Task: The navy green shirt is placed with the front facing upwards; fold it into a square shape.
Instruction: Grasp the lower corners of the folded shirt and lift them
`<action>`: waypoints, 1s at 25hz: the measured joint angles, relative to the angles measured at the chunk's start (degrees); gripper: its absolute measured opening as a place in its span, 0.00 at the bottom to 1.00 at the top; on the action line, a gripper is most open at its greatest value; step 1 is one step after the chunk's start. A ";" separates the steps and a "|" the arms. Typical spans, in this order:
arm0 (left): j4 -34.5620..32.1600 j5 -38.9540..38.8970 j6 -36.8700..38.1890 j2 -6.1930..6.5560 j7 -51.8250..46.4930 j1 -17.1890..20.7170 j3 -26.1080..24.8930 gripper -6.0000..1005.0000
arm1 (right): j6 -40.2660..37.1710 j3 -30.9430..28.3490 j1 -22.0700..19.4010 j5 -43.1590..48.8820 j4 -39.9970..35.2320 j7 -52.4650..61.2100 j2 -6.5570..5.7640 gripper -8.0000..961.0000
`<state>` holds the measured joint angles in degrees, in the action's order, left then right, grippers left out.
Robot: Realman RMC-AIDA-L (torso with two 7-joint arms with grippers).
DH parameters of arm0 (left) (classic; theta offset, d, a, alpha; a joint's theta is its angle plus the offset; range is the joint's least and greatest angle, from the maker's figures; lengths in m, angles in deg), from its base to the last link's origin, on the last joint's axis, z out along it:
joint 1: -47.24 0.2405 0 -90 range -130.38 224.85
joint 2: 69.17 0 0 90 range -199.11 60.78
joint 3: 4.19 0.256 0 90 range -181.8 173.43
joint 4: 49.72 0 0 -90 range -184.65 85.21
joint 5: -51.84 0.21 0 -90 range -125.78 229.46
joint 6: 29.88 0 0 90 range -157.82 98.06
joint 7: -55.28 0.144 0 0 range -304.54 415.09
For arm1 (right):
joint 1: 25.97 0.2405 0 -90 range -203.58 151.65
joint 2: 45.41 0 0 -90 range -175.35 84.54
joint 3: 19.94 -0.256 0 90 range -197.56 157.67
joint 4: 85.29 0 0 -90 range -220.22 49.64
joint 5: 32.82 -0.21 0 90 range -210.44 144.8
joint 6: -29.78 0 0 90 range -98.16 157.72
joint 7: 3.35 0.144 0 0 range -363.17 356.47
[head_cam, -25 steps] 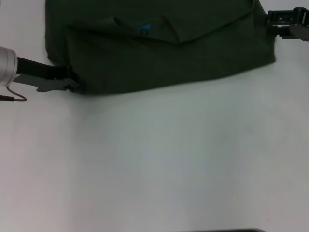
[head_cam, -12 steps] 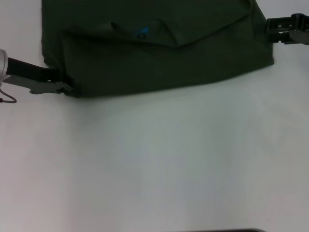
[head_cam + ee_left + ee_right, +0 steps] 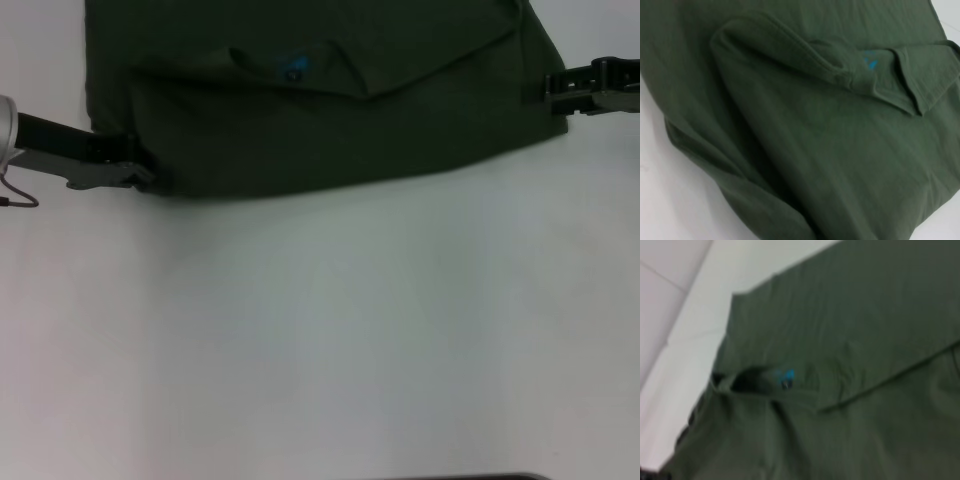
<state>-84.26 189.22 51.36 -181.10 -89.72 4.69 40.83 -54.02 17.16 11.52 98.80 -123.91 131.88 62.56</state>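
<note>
Folded navy green shirt (image 3: 330, 110) on white table (image 3: 350, 340), left gripper (image 3: 140, 172) at its near-left corner, right gripper (image 3: 552, 88) at its right edge, left one gripping the cloth, right one open and empty

right claw (image 3: 552, 88) moved nearer along shirt edge | navy green shirt (image 3: 330, 120) near-left corner about where it was

The white table (image 3: 330, 340) lies bare on the robot's side of the navy green shirt (image 3: 330, 120), open for passage, while at the shirt's near-left corner the left gripper (image 3: 140, 172) blocks the way and the right gripper (image 3: 552, 88) bars its right edge.
</note>
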 joint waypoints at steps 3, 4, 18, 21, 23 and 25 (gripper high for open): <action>0.00 -0.02 -0.01 -0.02 -0.02 -0.24 -0.01 0.04 | -1.61 0.34 -0.05 0.88 -2.25 0.12 -0.01 0.77; 0.00 -0.02 -0.03 -0.03 -0.03 -0.27 -0.02 0.04 | -2.13 0.29 -0.14 0.91 -3.08 0.15 -0.01 0.77; 0.00 -0.01 -0.46 -0.22 -0.28 0.13 -0.02 0.05 | 0.48 -1.03 -1.28 3.30 -5.35 0.51 -0.95 0.78; 0.00 -0.01 -0.43 -0.22 -0.29 0.21 -0.02 0.05 | 2.55 -0.88 -1.28 6.39 -5.37 -0.18 -0.46 0.77; 0.01 0.00 -0.35 -0.21 -0.29 0.27 -0.03 0.05 | 3.71 -0.73 -1.22 7.67 -5.37 -0.69 -0.02 0.77; 0.01 0.00 -0.32 -0.20 -0.29 0.27 -0.08 0.05 | 4.38 -0.56 -1.11 8.31 -5.35 -1.13 0.32 0.77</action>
<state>-84.25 189.21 51.04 -181.30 -90.01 4.96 40.75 -49.64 16.60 10.41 107.10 -129.26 130.75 62.88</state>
